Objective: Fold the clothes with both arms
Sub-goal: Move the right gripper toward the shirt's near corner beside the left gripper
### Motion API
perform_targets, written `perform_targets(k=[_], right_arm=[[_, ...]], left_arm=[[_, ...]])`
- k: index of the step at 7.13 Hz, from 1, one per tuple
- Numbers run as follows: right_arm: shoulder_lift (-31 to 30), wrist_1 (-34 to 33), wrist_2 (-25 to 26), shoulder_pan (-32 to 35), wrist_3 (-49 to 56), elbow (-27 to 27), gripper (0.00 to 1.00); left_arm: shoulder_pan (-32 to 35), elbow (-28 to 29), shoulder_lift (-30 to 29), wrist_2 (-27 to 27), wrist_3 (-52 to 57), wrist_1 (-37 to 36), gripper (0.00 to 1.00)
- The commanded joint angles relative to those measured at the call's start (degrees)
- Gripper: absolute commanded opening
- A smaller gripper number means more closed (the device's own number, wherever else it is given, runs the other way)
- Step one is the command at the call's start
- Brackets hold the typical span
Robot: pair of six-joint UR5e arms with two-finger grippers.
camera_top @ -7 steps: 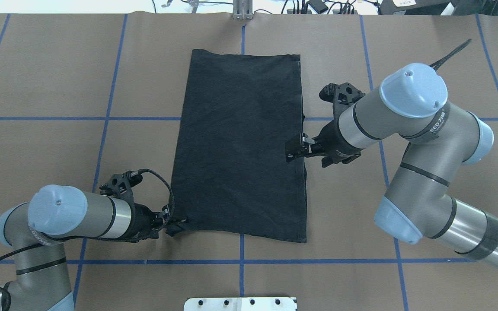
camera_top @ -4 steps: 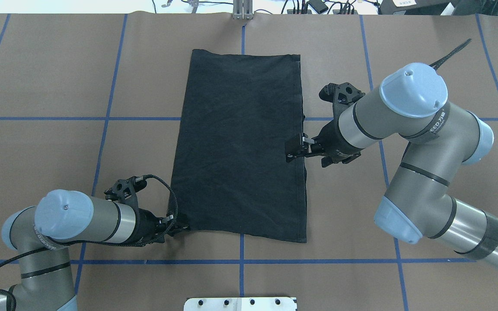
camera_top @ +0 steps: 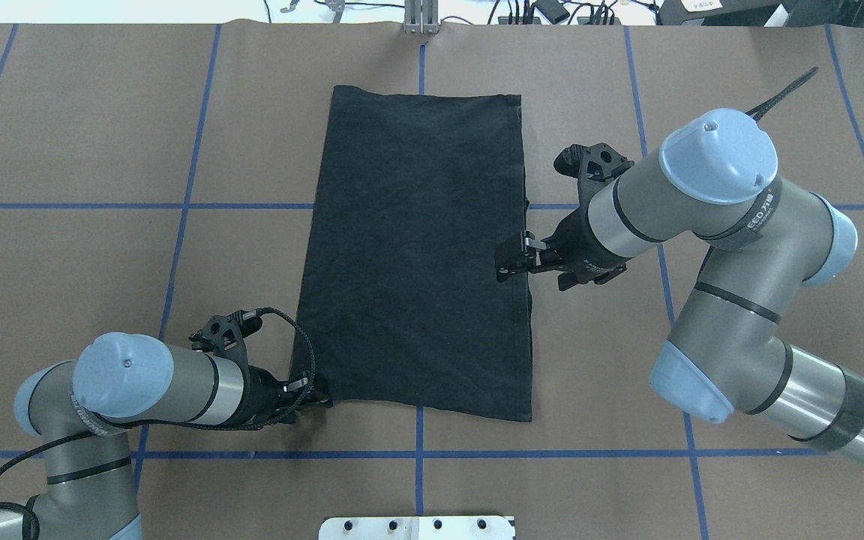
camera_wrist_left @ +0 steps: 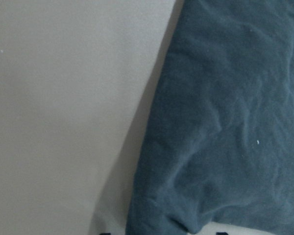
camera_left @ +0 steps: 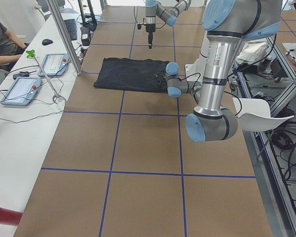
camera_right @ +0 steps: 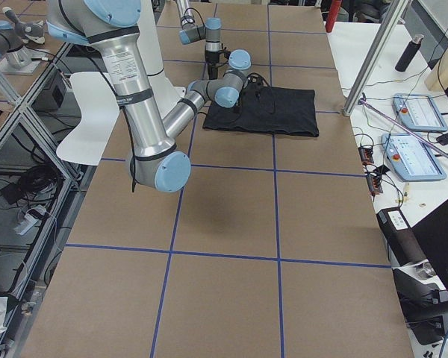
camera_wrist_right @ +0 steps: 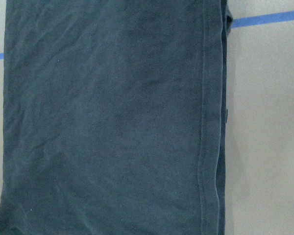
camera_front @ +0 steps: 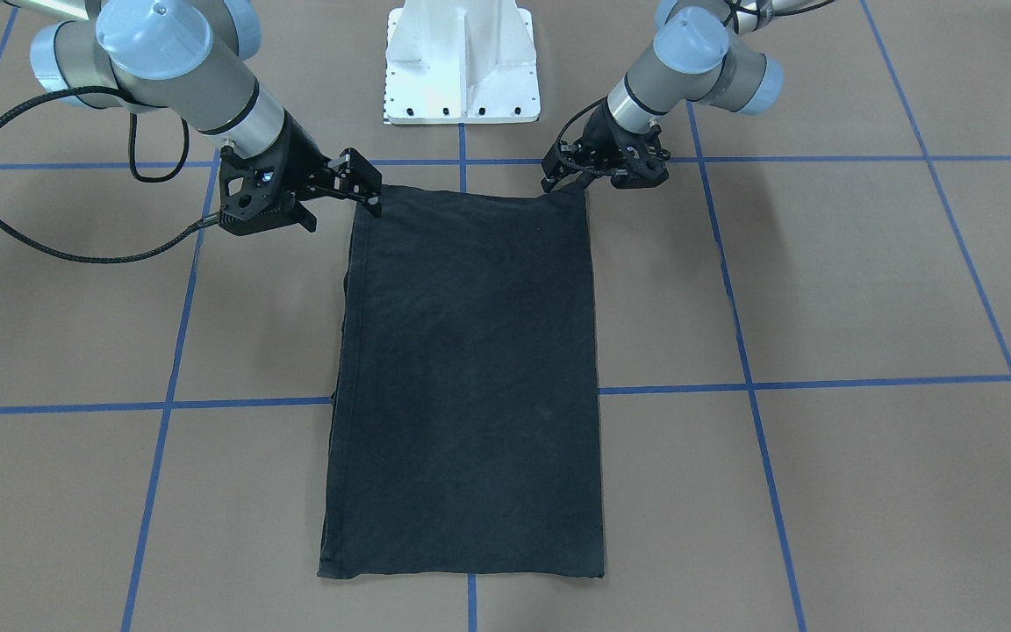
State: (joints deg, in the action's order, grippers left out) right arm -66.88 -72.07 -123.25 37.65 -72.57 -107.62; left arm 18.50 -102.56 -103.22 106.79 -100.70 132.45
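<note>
Closes the left gripper [camera_top: 312,395] on the near left corner of the black T-shirt [camera_top: 409,247], folded into a long rectangle and lying flat on the brown table [camera_top: 102,135] with blue grid lines. Hovers, right gripper [camera_top: 511,262] spread apart, over that shirt's right edge, midway along.

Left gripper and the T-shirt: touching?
Touching. The front-facing view shows the left gripper closing on a corner of the T-shirt, the cloth puckering up into its fingers.
</note>
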Motion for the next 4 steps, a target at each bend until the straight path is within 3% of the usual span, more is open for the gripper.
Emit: perform_targets(k=[1,3,4], right_arm=[[0.0,-0.1,0.0,0.1,0.3,0.1,1.00],[0.0,0.0,0.0,0.0,0.6,0.8,1.00],[-0.1,0.0,0.0,0.0,0.6,1.0,1.00]], left_arm=[[0.0,0.0,0.0,0.0,0.1,0.0,0.58],[0.6,-0.4,0.0,0.0,0.1,-0.5,0.38],[0.7,-0.9,0.0,0.0,0.1,-1.3,0.16]])
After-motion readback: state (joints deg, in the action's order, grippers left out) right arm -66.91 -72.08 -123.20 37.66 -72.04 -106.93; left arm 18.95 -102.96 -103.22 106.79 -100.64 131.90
